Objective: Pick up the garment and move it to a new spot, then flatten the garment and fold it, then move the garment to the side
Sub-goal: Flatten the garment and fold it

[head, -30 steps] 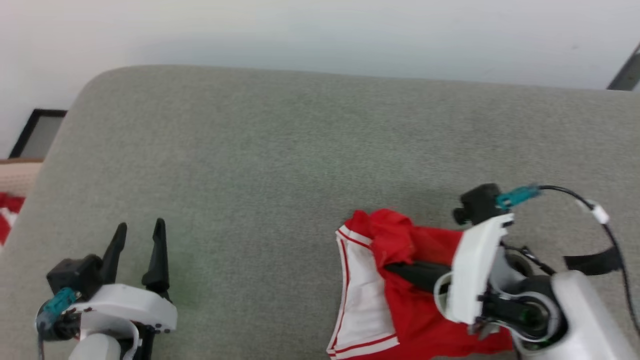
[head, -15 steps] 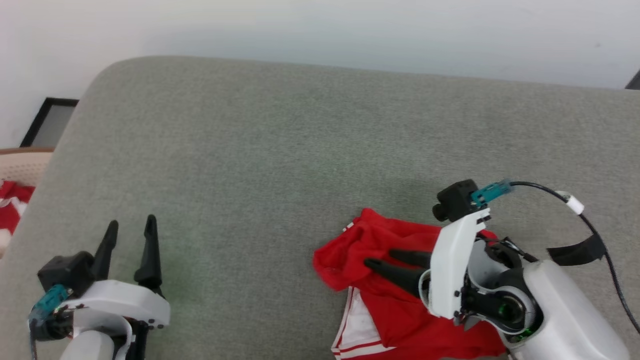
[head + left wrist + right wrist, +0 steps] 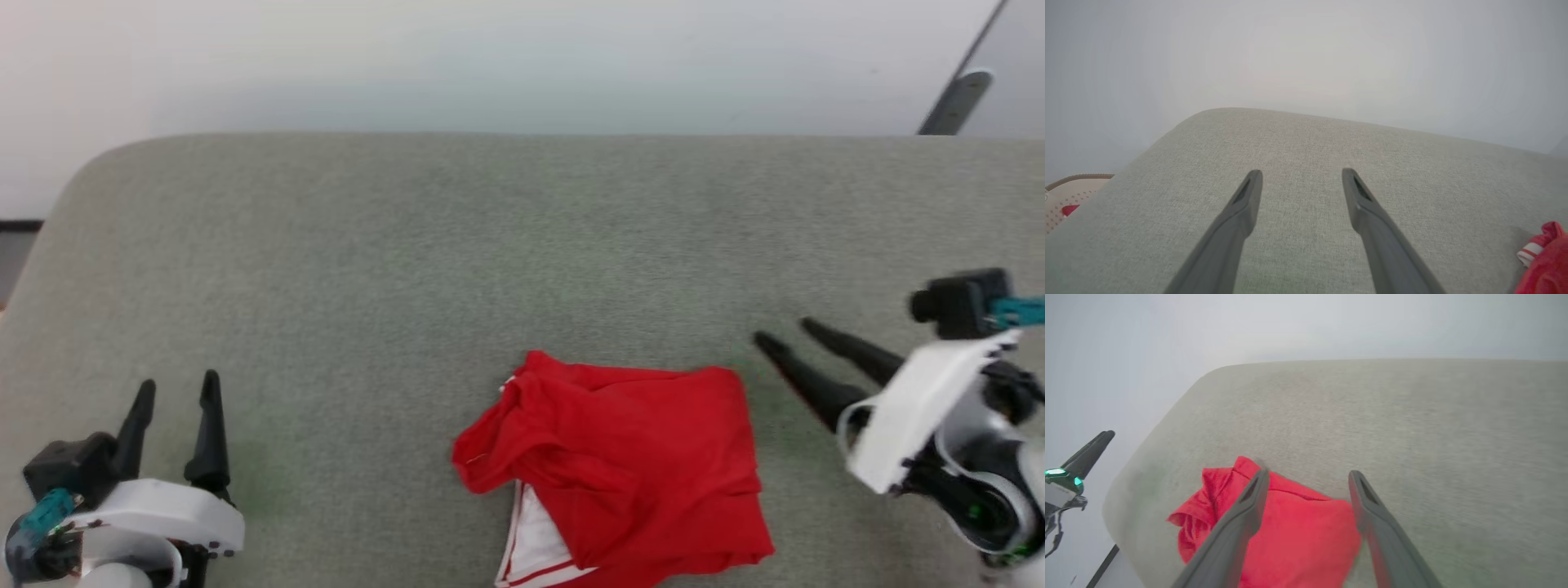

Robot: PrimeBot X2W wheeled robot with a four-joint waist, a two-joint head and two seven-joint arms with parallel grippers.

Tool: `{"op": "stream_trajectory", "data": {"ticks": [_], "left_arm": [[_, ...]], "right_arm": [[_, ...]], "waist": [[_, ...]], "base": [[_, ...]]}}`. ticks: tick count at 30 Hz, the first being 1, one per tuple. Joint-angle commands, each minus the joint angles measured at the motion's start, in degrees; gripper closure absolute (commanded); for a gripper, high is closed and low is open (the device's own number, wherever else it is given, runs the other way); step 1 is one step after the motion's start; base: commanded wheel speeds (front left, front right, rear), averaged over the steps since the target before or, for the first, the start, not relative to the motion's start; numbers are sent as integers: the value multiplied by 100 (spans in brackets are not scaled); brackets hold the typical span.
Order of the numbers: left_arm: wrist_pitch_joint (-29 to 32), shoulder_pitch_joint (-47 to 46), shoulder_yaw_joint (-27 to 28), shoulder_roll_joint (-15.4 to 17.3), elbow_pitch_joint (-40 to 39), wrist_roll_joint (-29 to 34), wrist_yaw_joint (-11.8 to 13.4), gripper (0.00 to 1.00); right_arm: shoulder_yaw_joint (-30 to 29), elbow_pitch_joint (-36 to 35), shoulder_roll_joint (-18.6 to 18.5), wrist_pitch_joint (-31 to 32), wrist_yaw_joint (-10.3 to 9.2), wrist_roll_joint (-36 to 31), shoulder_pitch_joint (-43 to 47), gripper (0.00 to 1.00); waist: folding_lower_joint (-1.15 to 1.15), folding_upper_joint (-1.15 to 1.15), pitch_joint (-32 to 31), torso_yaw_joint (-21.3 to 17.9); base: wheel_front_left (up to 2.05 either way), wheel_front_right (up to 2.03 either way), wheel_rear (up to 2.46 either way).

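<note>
fingers (image 3: 808, 382) of the right gripper (image 3: 784, 330) stand spread with nothing between them, over the right part of the grey cushion (image 3: 392, 261). the left gripper (image 3: 179, 380) is spread and bare too, above the cushion's near left corner. the cushion takes up most of the head view. on it, close to its near edge and a little right of its middle, lies the garment (image 3: 620, 457), touched by neither gripper. it is a roughly folded red packet with a rumpled flap lapped over, not yet neat. so i judge the folding step mostly done, with some tidying and the shift to the side left. smallest, a white sleeve (image 3: 535, 543) with striped trim pokes out toward the cushion's near edge.
</note>
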Motion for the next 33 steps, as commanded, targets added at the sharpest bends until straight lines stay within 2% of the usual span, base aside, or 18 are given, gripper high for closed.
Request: {"op": "stream_trajectory", "data": {"ticks": [1, 5, 11, 17, 21, 33], "left_arm": [[-5, 42, 25, 19, -23, 20, -9, 0], [-5, 177, 84, 54, -55, 59, 7, 0], [-5, 370, 135, 110, -107, 103, 18, 0], [-5, 475, 138, 98, -90, 119, 3, 0], [-5, 569, 177, 78, -69, 140, -10, 0], [-5, 728, 284, 51, -112, 209, -62, 0]], "right_arm": [[-30, -1, -48, -119, -8, -83, 96, 0], [-173, 137, -336, -893, -8, -433, 304, 0], [-291, 478, -543, -2011, -8, -993, 542, 0], [-544, 865, -480, -2967, -9, -1465, 789, 0], [-635, 1108, -385, -3288, -9, -1616, 950, 0], [-809, 1357, -152, -3596, -9, -1797, 1234, 0]], "waist": [[0, 0, -108, -187], [0, 0, -207, -401], [0, 0, -355, -638], [0, 0, -484, -721], [0, 0, -553, -739], [0, 0, -685, -713]], "base": [[0, 0, 0], [0, 0, 0], [0, 0, 0], [0, 0, 0], [0, 0, 0], [0, 0, 0]]}}
